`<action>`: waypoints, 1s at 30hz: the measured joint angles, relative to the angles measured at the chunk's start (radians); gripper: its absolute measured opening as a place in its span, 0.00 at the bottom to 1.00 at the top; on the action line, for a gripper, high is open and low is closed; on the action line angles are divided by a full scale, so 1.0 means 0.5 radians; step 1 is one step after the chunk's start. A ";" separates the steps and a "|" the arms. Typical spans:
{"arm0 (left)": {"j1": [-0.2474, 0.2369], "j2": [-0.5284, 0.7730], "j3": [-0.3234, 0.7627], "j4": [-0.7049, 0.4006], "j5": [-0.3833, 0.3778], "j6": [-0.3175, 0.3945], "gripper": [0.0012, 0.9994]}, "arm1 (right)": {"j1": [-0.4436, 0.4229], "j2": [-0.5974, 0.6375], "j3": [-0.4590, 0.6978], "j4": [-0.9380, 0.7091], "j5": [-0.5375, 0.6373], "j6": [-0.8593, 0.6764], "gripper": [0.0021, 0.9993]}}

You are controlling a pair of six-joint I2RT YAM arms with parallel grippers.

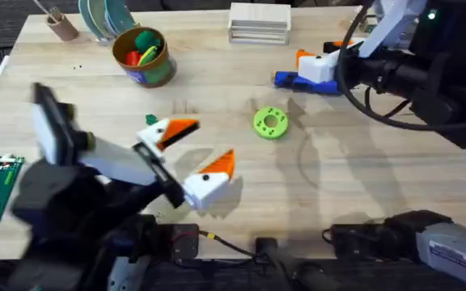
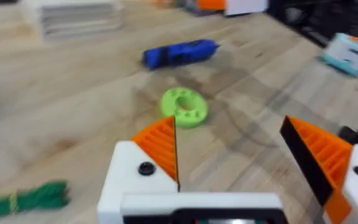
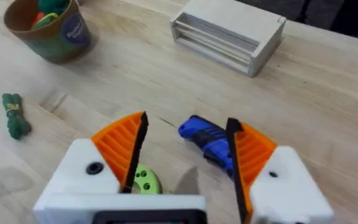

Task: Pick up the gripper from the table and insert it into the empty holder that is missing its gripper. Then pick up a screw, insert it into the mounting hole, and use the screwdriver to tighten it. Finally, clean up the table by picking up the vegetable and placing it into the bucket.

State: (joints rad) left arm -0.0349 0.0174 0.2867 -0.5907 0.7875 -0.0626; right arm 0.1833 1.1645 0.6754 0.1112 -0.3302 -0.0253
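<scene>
— Left gripper [image 1: 201,147]?

— Hangs just left of the disc [image 1: 270,123], a little nearer the bases. Orange pads [image 2: 160,142] spread wide, nothing between them but bare table [image 1: 362,162].

— And the disc in the wrist view?

— Lies flat just past the left pad, bright green with holes, apart from both pads.

— Right gripper [image 1: 310,69]?

— Reaches in beyond the disc and a touch to its right. Fingers [image 3: 120,144] parted, one to each side of the screwdriver [image 3: 207,140]. Not closed on it. May be brushing the blue body with the pad on the one side; hard to tell from this angle.

— Screwdriver lying or lifted?

— Appears to lie on the table, beyond the disc, blue body stretched crosswise, one end under the right gripper.

— Vegetable [image 1: 151,120]?

— Sits on the table well left of the disc, just beside the outer finger of the left gripper, not touching it. Dark green, bunched, stem-like. Shows also at the edge of both wrist views.

— Bucket [image 1: 144,56]?

— Stands upright far beyond the disc and to its left, past the vegetable. Holds bright toy pieces, red, yellow and green.

— Anything else near the disc?

— Pale slatted block [image 1: 259,23] straight beyond it, at the far edge.
</scene>
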 joint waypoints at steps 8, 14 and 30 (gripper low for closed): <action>0.000 0.486 0.807 -0.688 -0.749 -0.009 0.99 | 0.000 -0.001 0.000 0.000 0.000 0.036 0.80; 0.000 1.069 1.225 -0.876 -1.128 -0.011 0.99 | 0.000 0.000 0.000 -0.001 0.000 0.038 0.80; 0.135 2.172 1.323 -0.850 -1.391 -0.909 0.99 | 0.000 0.000 0.000 -0.085 0.000 0.043 0.80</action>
State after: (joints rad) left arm 0.0326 1.1032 0.9482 -1.0157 0.0922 -0.5168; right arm 0.1833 1.1645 0.6754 0.0687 -0.3302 -0.0036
